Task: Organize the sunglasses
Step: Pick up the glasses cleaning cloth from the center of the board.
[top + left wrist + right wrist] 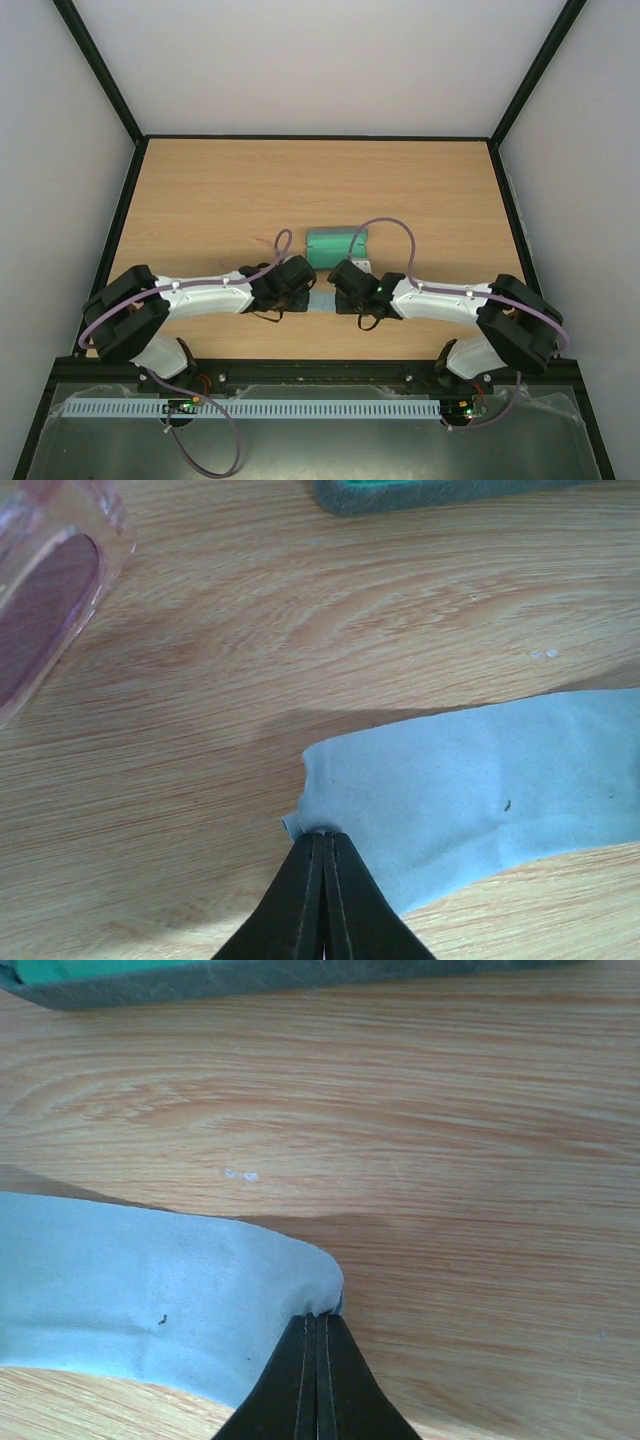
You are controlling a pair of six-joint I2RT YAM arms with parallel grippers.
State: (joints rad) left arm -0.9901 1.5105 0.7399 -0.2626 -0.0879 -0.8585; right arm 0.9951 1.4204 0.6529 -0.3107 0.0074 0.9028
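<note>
Pinched flat together on one short end of the light-blue cloth [480, 790] with the left gripper [322, 842]; shut just as tight on the opposite end with the right gripper [316, 1322], so stretched between the two over the table [300, 650]. At the upper left of the left wrist view, up and to the left of those fingertips and apart from the cloth: the sunglasses [50, 590], with only one pinkish lens and its rim showing, cut off by the frame edge. Hard to tell the long axis from so little; seemingly slanted from upper right down to lower left. Absent from the right wrist view, not to be made out from above, so judged nearer the left arm. Beyond the cloth, at the top edge, the case [450, 492], green inside showing. Probably no reaching for the glasses until one end of the cloth is let go.
</note>
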